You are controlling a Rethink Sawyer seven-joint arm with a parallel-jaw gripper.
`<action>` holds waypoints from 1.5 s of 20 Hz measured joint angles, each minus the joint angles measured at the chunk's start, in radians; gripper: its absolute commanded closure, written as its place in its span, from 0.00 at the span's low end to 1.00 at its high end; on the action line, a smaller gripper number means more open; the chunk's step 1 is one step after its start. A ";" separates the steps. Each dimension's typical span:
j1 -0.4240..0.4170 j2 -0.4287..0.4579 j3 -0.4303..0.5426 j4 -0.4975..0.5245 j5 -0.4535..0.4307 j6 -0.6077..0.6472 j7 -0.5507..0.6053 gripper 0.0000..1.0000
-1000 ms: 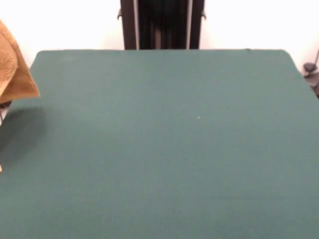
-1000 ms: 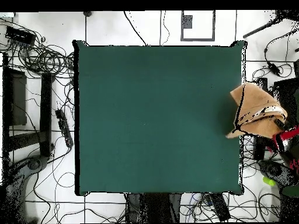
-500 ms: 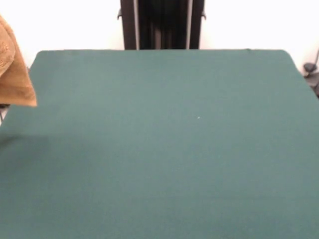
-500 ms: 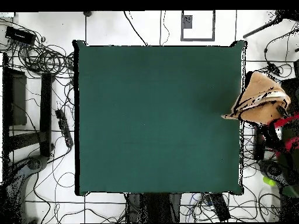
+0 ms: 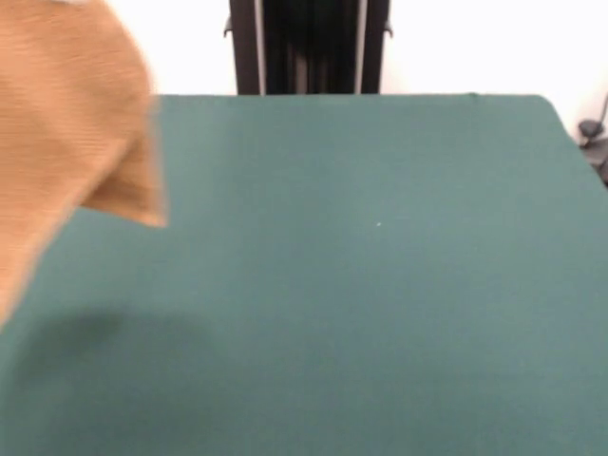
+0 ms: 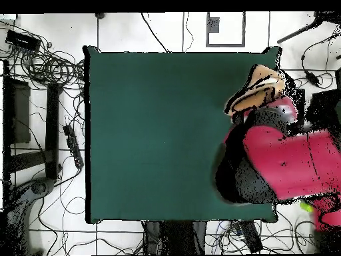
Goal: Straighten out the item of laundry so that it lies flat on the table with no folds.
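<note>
The orange-tan towel [image 5: 66, 161] hangs bunched and blurred in the air over the left side of the dark green table [image 5: 380, 285], and throws a shadow on the felt below it. In the overhead view the towel [image 6: 256, 90] is over the table's [image 6: 160, 133] right part, near the far corner. The robot's red-and-black arm reaches in from the right edge next to it. How the towel is held is hidden. No gripper shows in the front view.
The robot's black pedestal [image 5: 309, 47] stands behind the table's far edge. Tangled cables [image 6: 46, 63] and dark gear lie on the floor left of the table in the overhead view. A tiny pale speck [image 5: 378, 224] lies mid-table.
The towel has moved from beyond the table's edge to above the tabletop, and looks much bigger in the front view. The robot's arm has reached in over the table.
</note>
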 measured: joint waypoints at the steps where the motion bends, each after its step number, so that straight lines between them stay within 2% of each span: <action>1: 0.041 -0.018 -0.022 0.001 0.010 -0.002 0.062 1.00; 4: 0.109 -0.040 -0.066 0.002 0.004 -0.002 0.156 1.00; 8: 0.246 -0.049 -0.156 0.002 -0.058 0.014 0.294 1.00; 14: 0.334 -0.052 -0.239 0.020 -0.033 0.001 0.383 1.00; 21: 0.313 -0.065 -0.337 0.068 0.058 -0.105 0.384 1.00; 24: 0.270 -0.073 -0.346 0.090 0.121 -0.160 0.384 1.00; 26: 0.206 -0.084 -0.333 0.117 0.209 -0.206 0.384 1.00; 27: 0.115 -0.095 -0.296 0.150 0.317 -0.249 0.381 1.00; 30: 0.016 -0.098 -0.247 0.177 0.422 -0.278 0.370 1.00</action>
